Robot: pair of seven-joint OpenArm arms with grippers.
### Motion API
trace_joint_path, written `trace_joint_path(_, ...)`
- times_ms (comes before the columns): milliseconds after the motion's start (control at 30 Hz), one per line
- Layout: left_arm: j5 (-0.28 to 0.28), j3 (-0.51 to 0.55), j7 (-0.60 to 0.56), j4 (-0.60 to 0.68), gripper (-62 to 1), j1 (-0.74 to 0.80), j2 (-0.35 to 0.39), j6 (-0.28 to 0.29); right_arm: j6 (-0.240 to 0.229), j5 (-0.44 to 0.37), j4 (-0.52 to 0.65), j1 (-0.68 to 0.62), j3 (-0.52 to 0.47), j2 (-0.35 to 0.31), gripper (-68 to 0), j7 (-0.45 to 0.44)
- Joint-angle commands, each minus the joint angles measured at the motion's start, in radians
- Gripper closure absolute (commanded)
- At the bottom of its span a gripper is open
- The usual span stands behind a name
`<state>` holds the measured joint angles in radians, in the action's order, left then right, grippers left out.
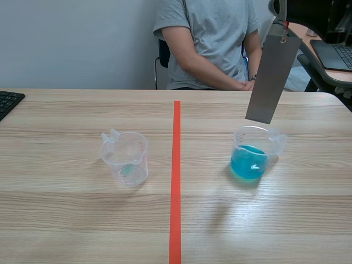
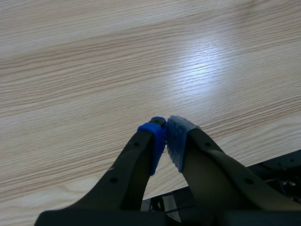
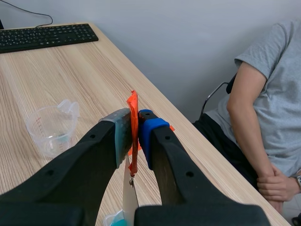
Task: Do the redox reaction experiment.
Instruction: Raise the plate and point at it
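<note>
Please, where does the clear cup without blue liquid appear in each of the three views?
Scene view: clear cup left of the orange-red line.
Left wrist view: not in it.
Right wrist view: clear cup beside the left pincer, toward the keyboard.
Shared landmark: that keyboard, at the scene view's left edge.

Bright, even indoor light from above. In the scene view, the empty cup (image 1: 125,159) and the blue-filled cup (image 1: 250,157) cast soft, faint shadows on the table (image 1: 82,220). A broad white glare marks the wood ahead of the left gripper (image 2: 165,136).
</note>
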<state>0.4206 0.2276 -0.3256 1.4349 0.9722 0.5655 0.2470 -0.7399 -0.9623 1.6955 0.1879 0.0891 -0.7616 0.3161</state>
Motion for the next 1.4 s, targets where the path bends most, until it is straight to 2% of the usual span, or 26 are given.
trace_joint_path(0, 0.005, 0.007, -0.014, 0.006, -4.9, 0.005, -0.003, 0.003, -0.006, -0.017, 0.013, 0.023, -0.014, -0.016, -1.5, -0.010)
trace_joint_path(833, 0.005, 0.007, -0.017, 0.006, -4.9, 0.005, -0.002, 0.003, -0.006, -0.018, 0.013, 0.023, -0.014, -0.016, -1.5, -0.006)
trace_joint_path(933, 0.002, 0.008, -0.018, 0.006, -4.9, 0.006, 0.017, 0.004, -0.006, -0.018, 0.013, 0.023, -0.014, -0.016, -1.5, -0.005)
trace_joint_path(1100, 0.003, 0.008, -0.053, 0.019, -4.9, 0.005, 0.106, 0.050, -0.006, -0.018, 0.013, 0.023, -0.014, -0.014, -1.5, -0.003)
trace_joint_path(1200, 0.003, 0.008, -0.071, 0.043, -4.9, -0.011, 0.179, 0.101, -0.006, -0.018, 0.013, 0.023, -0.014, -0.014, -1.5, -0.003)
trace_joint_path(1367, 0.003, 0.007, -0.067, 0.050, -4.9, -0.124, 0.270, 0.196, -0.006, -0.018, 0.013, 0.023, -0.014, -0.014, -1.5, -0.003)
